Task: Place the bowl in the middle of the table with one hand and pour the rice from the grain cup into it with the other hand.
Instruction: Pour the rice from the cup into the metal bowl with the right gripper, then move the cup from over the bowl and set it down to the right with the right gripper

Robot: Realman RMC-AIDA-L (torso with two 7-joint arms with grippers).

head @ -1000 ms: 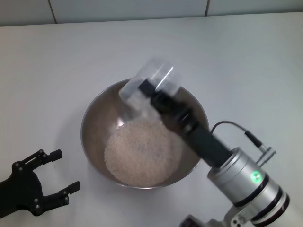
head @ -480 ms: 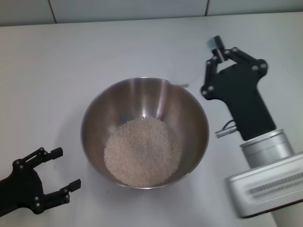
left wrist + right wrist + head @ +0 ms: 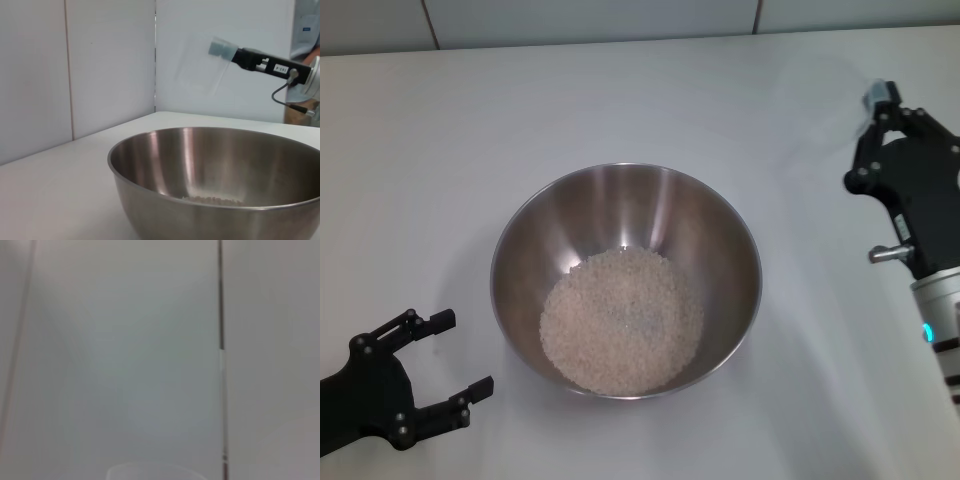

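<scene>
The steel bowl [image 3: 525, 235] stands in the middle of the white table [image 3: 440, 150], with a mound of rice [image 3: 620, 320] in its bottom. It fills the lower right of the left wrist view [image 3: 200, 210], where a few grains of the rice [image 3: 210, 200] show. My right gripper [image 3: 890, 108] is in the air at the right, clear of the bowl, shut on the clear grain cup [image 3: 197, 62]. The cup looks empty, and only its rim [image 3: 150, 472] shows in the right wrist view. My left gripper [image 3: 460, 352] is open and empty at the front left, just off the bowl.
A white tiled wall [image 3: 620, 20] runs along the table's far edge. In the left wrist view the wall panels [image 3: 75, 75] stand behind the bowl.
My right gripper has swung the cup from above the bowl out to the right, away from it. The bowl, the rice and my left gripper have not moved.
</scene>
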